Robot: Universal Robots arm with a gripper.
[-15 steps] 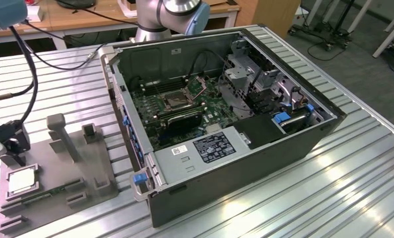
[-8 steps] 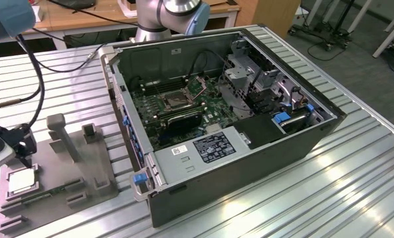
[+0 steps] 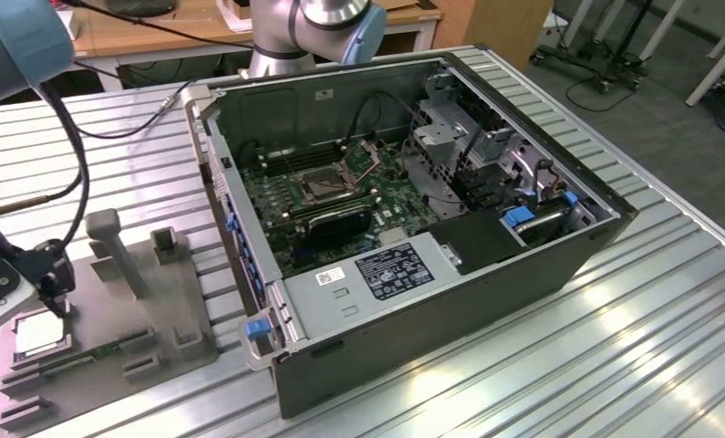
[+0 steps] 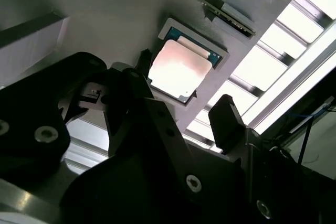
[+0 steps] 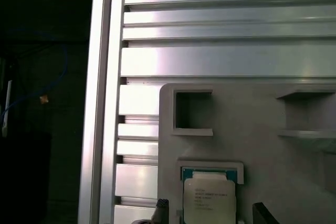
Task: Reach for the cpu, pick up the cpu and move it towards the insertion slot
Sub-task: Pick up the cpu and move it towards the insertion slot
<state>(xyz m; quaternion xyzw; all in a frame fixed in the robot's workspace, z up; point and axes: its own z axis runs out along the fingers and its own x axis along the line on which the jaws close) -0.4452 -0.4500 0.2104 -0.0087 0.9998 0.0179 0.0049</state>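
A: Where's the cpu?
B: Right under my claw, lying flat in a recess of the grey tray.
A: And the claw?
B: Its jaws stand apart, one to each side of the cpu, nothing clamped. The insertion slot is well away from the claw, inside the open case.

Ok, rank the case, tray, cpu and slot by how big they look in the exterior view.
1. case
2. tray
3. cpu and slot: these look about alike, and the cpu seems nearer the camera, so I won't rank them against each other.
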